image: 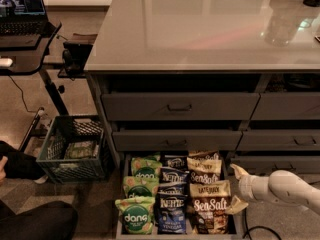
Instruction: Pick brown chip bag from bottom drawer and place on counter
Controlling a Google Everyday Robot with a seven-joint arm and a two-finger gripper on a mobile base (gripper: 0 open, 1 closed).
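The bottom drawer [119,218] is pulled open and holds three rows of chip bags. Brown chip bags with "Sea Salt" lettering fill its right row, one at the front [210,210] and two behind it [204,170]. My gripper [236,189] is at the drawer's right edge, just right of the front brown bag. It is open and empty, with one fingertip [235,170] farther back and the other [235,206] close to the bag's right side. The counter [200,29] is the glossy pale-grey top above the drawers.
Blue Kettle bags [172,209] fill the middle row and green dang bags [136,215] the left row. A green crate [75,146] stands on the floor to the left. A black desk with a laptop [22,14] is at the far left. A person's legs [30,219] are at the bottom left.
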